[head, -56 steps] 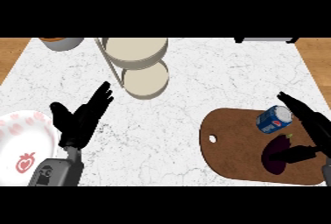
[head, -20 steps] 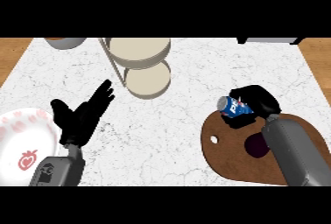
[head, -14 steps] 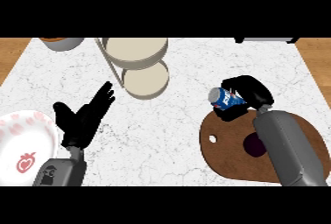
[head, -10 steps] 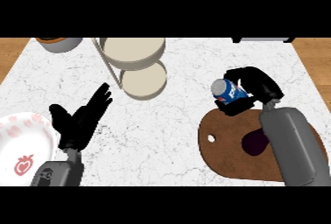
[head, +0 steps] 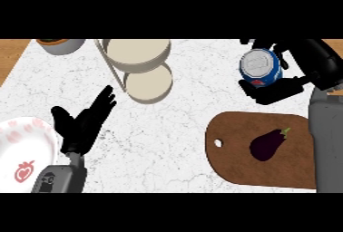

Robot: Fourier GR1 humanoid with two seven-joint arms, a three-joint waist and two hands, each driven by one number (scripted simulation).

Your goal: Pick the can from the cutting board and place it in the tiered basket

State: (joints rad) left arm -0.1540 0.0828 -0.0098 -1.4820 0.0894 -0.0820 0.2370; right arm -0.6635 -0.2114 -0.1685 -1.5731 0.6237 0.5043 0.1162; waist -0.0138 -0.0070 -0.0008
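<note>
A blue can with a silver top is held up off the counter at the upper right, beyond the far edge of the brown cutting board. My right hand is shut on the can, thumb and fingers curled round its sides. The tiered basket, two beige round trays one above the other on a frame, stands at the top centre, left of the can. My left hand rests open over the counter at the left, fingers spread and holding nothing.
A dark purple eggplant lies on the cutting board. A white plate with a red pattern sits at the left edge. A grey bowl stands at the top left corner.
My right hand closed on the can, lifted it off the cutting board and carried it up and away from me. The eggplant is now uncovered. The left hand stayed nearly still.
</note>
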